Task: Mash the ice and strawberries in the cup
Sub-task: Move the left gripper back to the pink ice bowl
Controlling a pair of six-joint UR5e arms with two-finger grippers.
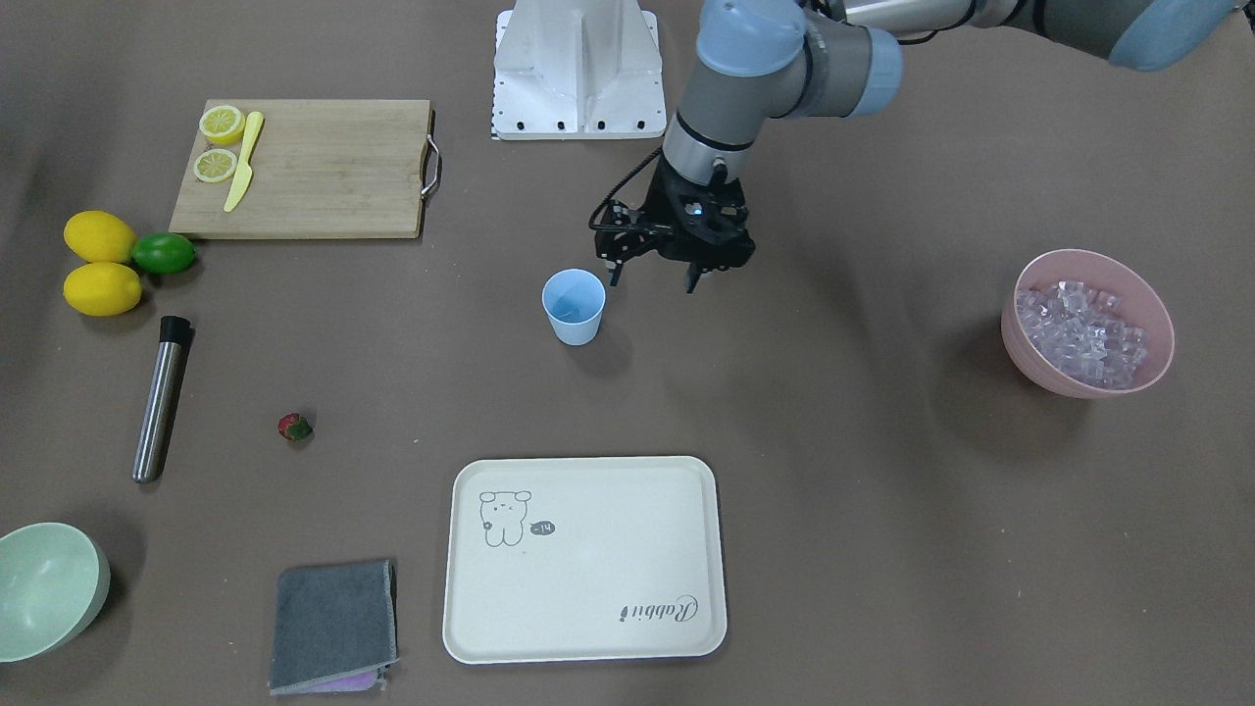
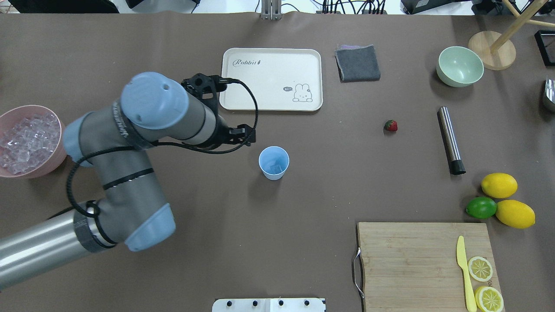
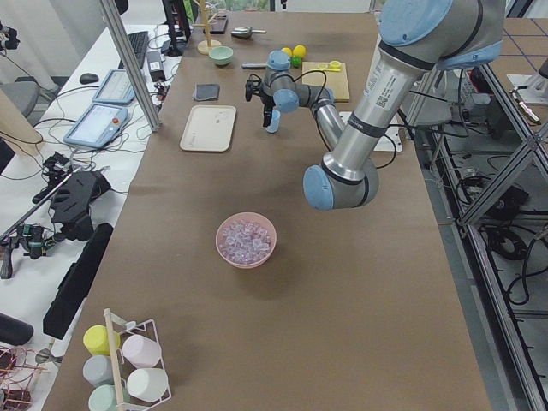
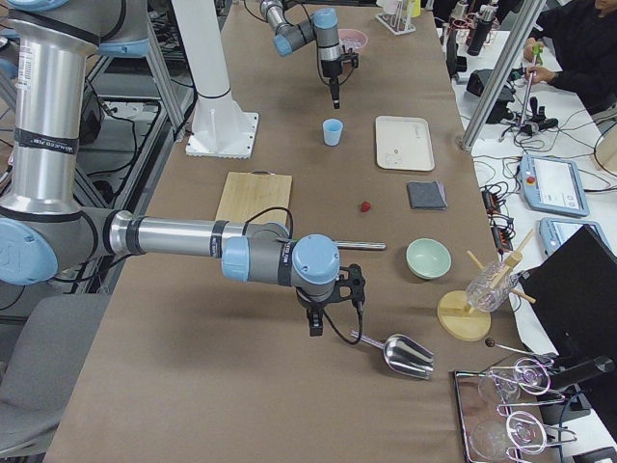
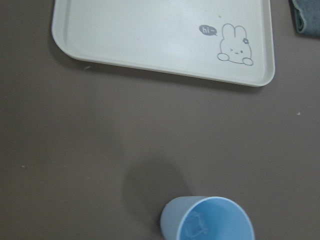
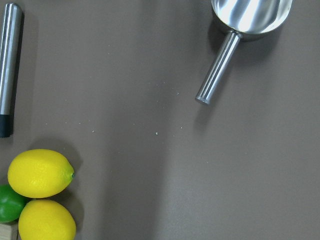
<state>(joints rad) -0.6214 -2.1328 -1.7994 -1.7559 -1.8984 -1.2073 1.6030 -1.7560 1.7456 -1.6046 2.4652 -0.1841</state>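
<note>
The light blue cup [image 1: 574, 306] stands upright mid-table; it also shows in the overhead view [image 2: 273, 162] and at the bottom of the left wrist view [image 5: 207, 220]. One clear ice cube [image 5: 195, 227] lies inside it. My left gripper [image 1: 653, 285] hangs open and empty just beside the cup, on the robot's left of it, above the table. More ice [image 1: 1081, 328] fills the pink bowl [image 1: 1020, 343]. The strawberry [image 1: 294, 427] lies alone on the table [image 2: 390, 125]. My right gripper [image 4: 326, 313] shows only in the exterior right view, near a steel scoop; it is open.
A steel muddler [image 1: 162, 397] lies near the strawberry. A cream tray [image 1: 585, 559], a grey cloth [image 1: 333, 623], a pale green bowl [image 1: 44, 588], a cutting board [image 1: 314, 167] with lemon halves and a yellow knife, two lemons and a lime [image 1: 163, 253], and a steel scoop [image 6: 240, 30] are on the table.
</note>
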